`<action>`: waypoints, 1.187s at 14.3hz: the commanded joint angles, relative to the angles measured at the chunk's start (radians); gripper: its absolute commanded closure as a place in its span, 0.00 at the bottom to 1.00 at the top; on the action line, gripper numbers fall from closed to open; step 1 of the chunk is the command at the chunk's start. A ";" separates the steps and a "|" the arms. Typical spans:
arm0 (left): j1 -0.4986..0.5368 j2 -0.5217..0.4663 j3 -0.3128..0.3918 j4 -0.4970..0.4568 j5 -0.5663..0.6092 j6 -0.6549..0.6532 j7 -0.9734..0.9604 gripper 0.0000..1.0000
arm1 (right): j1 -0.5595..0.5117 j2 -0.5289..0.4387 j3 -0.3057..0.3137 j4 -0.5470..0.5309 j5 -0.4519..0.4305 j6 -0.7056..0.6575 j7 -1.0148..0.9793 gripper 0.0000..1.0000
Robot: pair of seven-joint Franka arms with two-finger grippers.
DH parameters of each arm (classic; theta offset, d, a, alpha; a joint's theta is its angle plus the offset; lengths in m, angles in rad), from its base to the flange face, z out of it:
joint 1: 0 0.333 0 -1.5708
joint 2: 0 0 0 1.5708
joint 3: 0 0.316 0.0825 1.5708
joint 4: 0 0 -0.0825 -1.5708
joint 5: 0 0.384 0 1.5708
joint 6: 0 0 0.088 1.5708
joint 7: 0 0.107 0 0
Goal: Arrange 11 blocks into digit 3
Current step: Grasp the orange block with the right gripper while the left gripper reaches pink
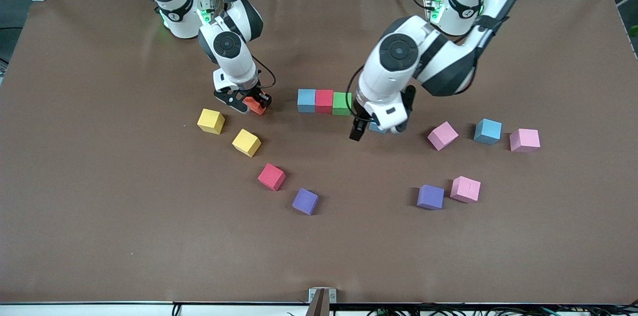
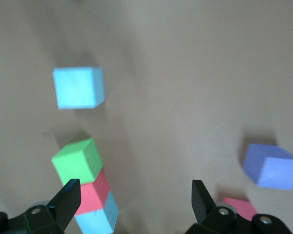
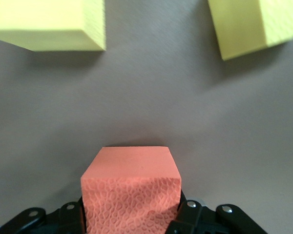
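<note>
My right gripper (image 3: 132, 214) clamps opposite flat sides of a small orange foam cube (image 3: 132, 187) resting on the brown table (image 1: 99, 231), near two yellow cubes. It's light, soft, grippy. My left gripper (image 2: 134, 200) hangs spread, empty, beside the blue-red-green row (image 1: 324, 101).

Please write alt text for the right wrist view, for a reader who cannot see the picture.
The right gripper has its jaws closed on an orange block held low over the brown table. Two yellow blocks rest on the table, cut off by the picture's edge.
</note>
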 commanded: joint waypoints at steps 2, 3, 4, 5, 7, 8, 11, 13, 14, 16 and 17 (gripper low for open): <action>0.040 0.014 -0.006 0.103 0.083 -0.115 0.164 0.00 | -0.024 -0.013 0.012 0.111 -0.008 -0.106 -0.163 1.00; 0.059 0.014 -0.006 0.122 0.083 -0.141 0.221 0.00 | -0.031 -0.008 0.012 0.160 -0.008 -0.158 -0.190 1.00; 0.075 0.016 -0.006 0.134 0.084 -0.165 0.261 0.00 | -0.031 0.013 0.012 0.224 -0.008 -0.216 -0.224 1.00; 0.091 0.016 -0.006 0.142 0.090 -0.172 0.310 0.00 | -0.031 0.044 0.013 0.309 -0.006 -0.288 -0.235 1.00; 0.143 0.014 -0.005 0.162 0.095 -0.177 0.452 0.00 | -0.030 0.111 0.013 0.458 -0.006 -0.381 -0.238 1.00; 0.166 0.014 -0.003 0.174 0.095 -0.177 0.511 0.00 | -0.027 0.148 0.015 0.514 -0.005 -0.387 -0.247 1.00; 0.230 0.016 -0.003 0.182 0.092 -0.197 0.689 0.00 | -0.016 0.252 0.015 0.657 -0.005 -0.387 -0.379 1.00; 0.266 0.017 -0.003 0.180 0.093 -0.206 0.782 0.00 | -0.015 0.302 0.019 0.713 0.003 -0.386 -0.421 1.00; 0.276 0.023 -0.003 0.182 0.093 -0.206 0.833 0.00 | -0.007 0.318 0.019 0.725 0.004 -0.384 -0.416 0.99; 0.289 0.029 -0.003 0.182 0.095 -0.206 0.885 0.00 | 0.007 0.332 0.021 0.724 0.015 -0.381 -0.413 0.99; 0.298 0.031 -0.001 0.183 0.100 -0.206 0.911 0.00 | 0.015 0.345 0.021 0.722 0.029 -0.379 -0.412 0.99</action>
